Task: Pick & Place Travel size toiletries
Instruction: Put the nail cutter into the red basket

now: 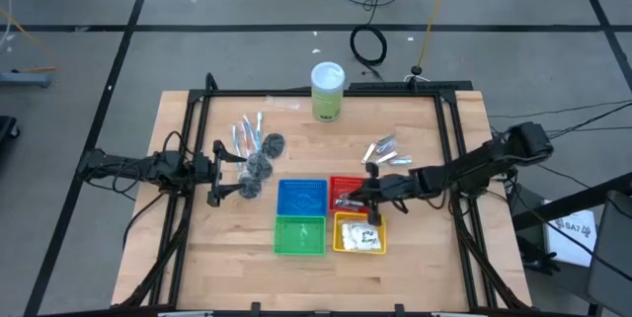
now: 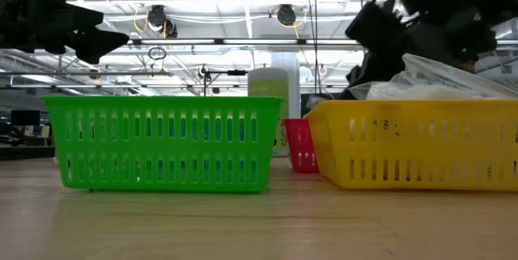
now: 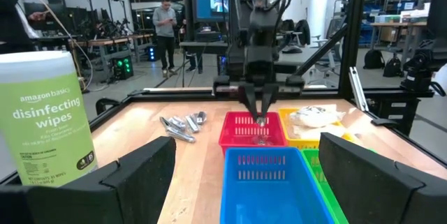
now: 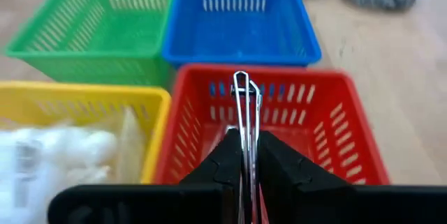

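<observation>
My right gripper (image 1: 361, 201) hovers over the red basket (image 1: 345, 186), shut on a shiny metal nail clipper (image 4: 242, 105) that shows edge-on. More nail clippers (image 1: 385, 151) lie on the wood at the right. Clear-wrapped sticks (image 1: 247, 131) and dark grey puffs (image 1: 260, 164) lie at the left, just in front of my open left gripper (image 1: 232, 173), which touches nothing. White sachets (image 1: 361, 239) lie in the yellow basket (image 1: 341, 242). My right gripper pinches the metal nail clipper between its two fingers (image 4: 227, 161). The clipper's free end (image 4: 242, 79) sticks out past the fingertips. The fingers come slanting down from the table's right side. The clipper hangs clear above the red basket's floor (image 4: 293, 147).
The blue basket (image 1: 302, 197) and the green basket (image 1: 299, 235) stand left of the red and yellow ones, all four close together. A tall green wipes cylinder (image 1: 328, 92) stands near the far edge. People stand in the room beyond the table.
</observation>
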